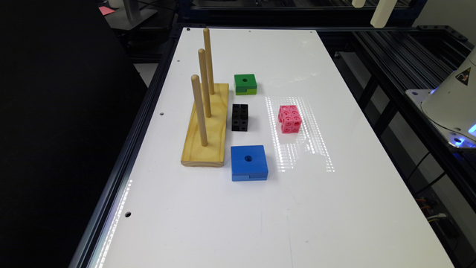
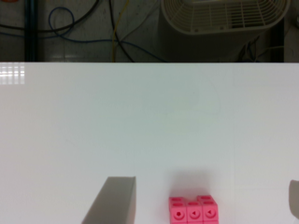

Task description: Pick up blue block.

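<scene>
The fingers (image 2: 114, 200) look spread wide, though they are mostly cut off, and hold nothing. The pink block (image 2: 193, 211) sits well below them. The blue block (image 1: 248, 162) rests untouched on the table (image 1: 334, 208), beside the wooden peg stand (image 1: 206, 126). All the picking up is left.

Glossy white table (image 1: 334, 208); bare wooden peg stand (image 1: 206, 141); smooth blue block (image 1: 248, 162).
</scene>
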Controlling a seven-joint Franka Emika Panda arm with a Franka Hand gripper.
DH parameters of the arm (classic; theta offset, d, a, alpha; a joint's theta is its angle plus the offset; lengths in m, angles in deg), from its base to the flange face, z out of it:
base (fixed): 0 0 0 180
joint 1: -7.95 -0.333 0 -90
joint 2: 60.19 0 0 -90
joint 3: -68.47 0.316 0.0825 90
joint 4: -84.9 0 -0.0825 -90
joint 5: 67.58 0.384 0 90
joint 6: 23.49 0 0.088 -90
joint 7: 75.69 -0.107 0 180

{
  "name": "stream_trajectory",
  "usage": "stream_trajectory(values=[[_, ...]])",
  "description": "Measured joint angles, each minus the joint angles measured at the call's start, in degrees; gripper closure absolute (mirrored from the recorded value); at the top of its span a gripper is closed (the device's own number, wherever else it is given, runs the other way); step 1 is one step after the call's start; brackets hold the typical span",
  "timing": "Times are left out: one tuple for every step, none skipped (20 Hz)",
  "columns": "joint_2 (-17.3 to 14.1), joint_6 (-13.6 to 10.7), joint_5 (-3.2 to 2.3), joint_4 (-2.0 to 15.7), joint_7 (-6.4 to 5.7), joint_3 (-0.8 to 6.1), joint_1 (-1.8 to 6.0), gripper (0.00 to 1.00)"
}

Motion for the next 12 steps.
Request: stream_trajectory(values=[[-0.02,0.19,0.33,0.00,-0.11,0.37,-0.05,0.00],[-0.04,0.35,0.54,0.00,-0.32,0.73,-0.13,0.00],[-0.05,0.55,0.77,0.00,-0.58,1.08,-0.26,0.00],[-0.10,0.84,0.95,0.01,-0.79,1.36,-0.40,0.00],[-0.19,1.15,1.13,0.02,-0.91,1.60,-0.46,0.00],[-0.39,1.53,1.37,0.03,-0.96,1.89,-0.46,0.00],[-0.67,1.95,1.52,0.06,-1.02,2.12,-0.46,0.00],[-1.03,2.51,1.66,0.10,-1.09,2.37,-0.46,0.00],[-1.38,2.94,1.76,0.15,-1.16,2.57,-0.46,0.00],[-1.74,3.42,1.86,0.19,-1.22,2.75,-0.46,0.00],[-2.09,3.84,1.96,0.24,-1.29,2.91,-0.46,0.00],[-2.42,4.18,2.05,0.32,-1.39,3.10,-0.46,0.00]])
